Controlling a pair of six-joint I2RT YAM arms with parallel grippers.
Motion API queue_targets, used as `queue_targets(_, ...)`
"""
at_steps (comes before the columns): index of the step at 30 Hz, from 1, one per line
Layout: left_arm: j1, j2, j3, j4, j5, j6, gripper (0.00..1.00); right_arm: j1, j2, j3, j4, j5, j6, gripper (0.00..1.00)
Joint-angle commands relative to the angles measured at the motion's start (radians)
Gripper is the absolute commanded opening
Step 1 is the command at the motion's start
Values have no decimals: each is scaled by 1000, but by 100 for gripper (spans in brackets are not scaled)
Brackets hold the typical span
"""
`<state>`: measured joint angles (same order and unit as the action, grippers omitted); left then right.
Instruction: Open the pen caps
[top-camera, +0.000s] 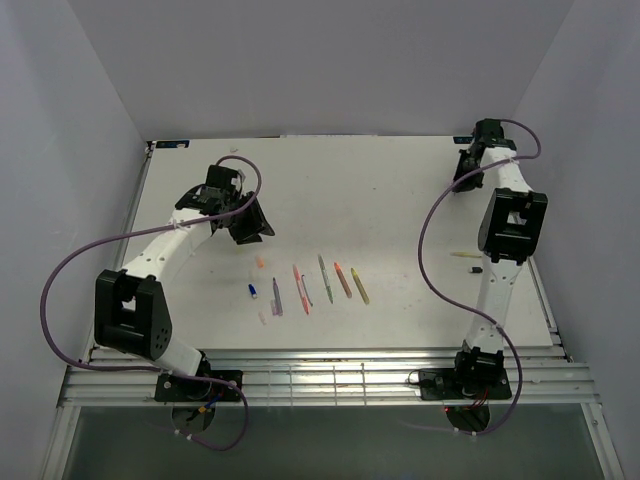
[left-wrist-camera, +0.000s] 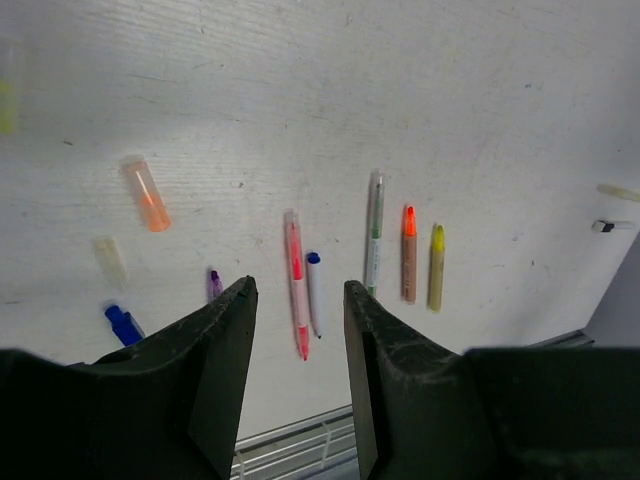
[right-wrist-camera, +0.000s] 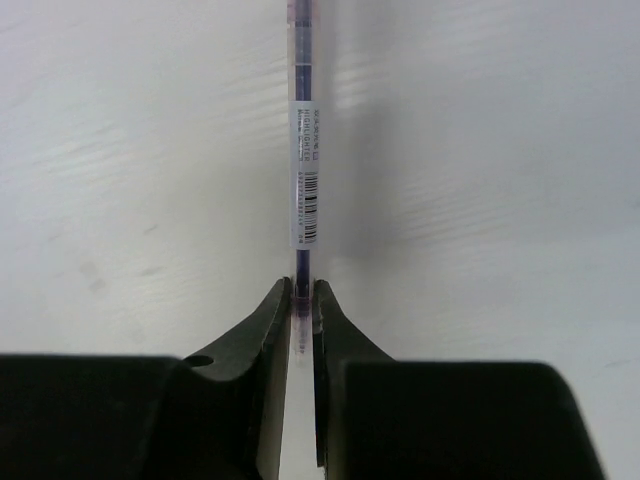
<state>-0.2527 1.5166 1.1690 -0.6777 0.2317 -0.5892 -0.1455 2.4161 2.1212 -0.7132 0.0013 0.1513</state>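
The pen caps (left-wrist-camera: 147, 195) lie loose beside the pens (left-wrist-camera: 372, 232). The left gripper (left-wrist-camera: 299, 290) is open and empty. The right gripper (right-wrist-camera: 301, 292) squeezes one thin pen (right-wrist-camera: 304, 170).

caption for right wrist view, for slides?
Right gripper clamped on one end of a thin clear pen with dark core and barcode label, white surface behind.

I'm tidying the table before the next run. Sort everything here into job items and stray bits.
Job: pen in the right gripper; red pen, green pen, orange pen, yellow pen; orange cap, blue cap.
Lying about: small dark bit, unidentifiable.
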Motion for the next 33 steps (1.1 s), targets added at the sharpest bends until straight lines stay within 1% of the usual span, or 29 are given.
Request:
queue_targets(1, -5, -32, 34, 0, 102, -95, 51, 130, -230, -48, -46, -107, 79, 8)
queue_targets(2, -5, -26, 41, 1, 154, -112, 51, 144, -306, -129, -36, -127, 96, 8)
queue_targets(3, -5, -18, 52, 6, 179, -129, 51, 203, -340, -165, -34, -183, 105, 8)
queue_targets(4, -6, -7, 57, 13, 229, -162, 52, 230, -392, -223, -41, -205, 117, 8)
queue_targets(5, -5, -1, 61, 20, 257, -176, 53, 262, -414, -224, -51, -233, 114, 8)
queue_targets(6, -5, 4, 64, 26, 282, -187, 53, 324, -431, -259, -69, -254, 110, 8)
queue_targets(8, -5, 8, 75, 46, 314, -225, 54, 389, -490, -308, -100, -322, 97, 8)
queue_targets(9, -5, 7, 77, 55, 339, -239, 54, 456, -515, -372, -107, -371, 93, 8)
queue_targets(10, -5, 5, 78, 76, 348, -254, 55, 492, -540, -409, -111, -380, 91, 8)
queue_targets(11, -5, 2, 83, 85, 357, -279, 55, 530, -599, -450, -106, -391, 90, 8)
queue_targets(12, -6, -2, 84, 93, 368, -291, 56, 600, -632, -493, -88, -409, 80, 8)
queue_targets(13, -7, -7, 84, 105, 370, -302, 56, 630, -659, -573, -77, -415, 82, 8)
queue_targets(15, -10, -18, 86, 109, 367, -319, 56, 705, -742, -654, -31, -469, 114, 8)
queue_targets(16, -14, -22, 83, 107, 365, -322, 56, 724, -793, -732, -13, -477, 132, 8)
queue_targets(19, -36, -51, 58, 109, 344, -342, 57, 790, -870, -835, 70, -517, 194, 8)
queue_targets(21, -52, -65, 26, 107, 331, -363, 57, 819, -882, -848, 81, -520, 203, 8)
queue_targets(24, -82, -81, -12, 107, 319, -392, 58, 827, -881, -848, 83, -532, 203, 8)
queue_targets(28, -131, -70, -25, 107, 308, -408, 58, 840, -884, -843, 100, -538, 215, 8)
queue_targets(33, -157, -39, -11, 106, 290, -419, 58, 859, -873, -811, 103, -547, 225, 8)
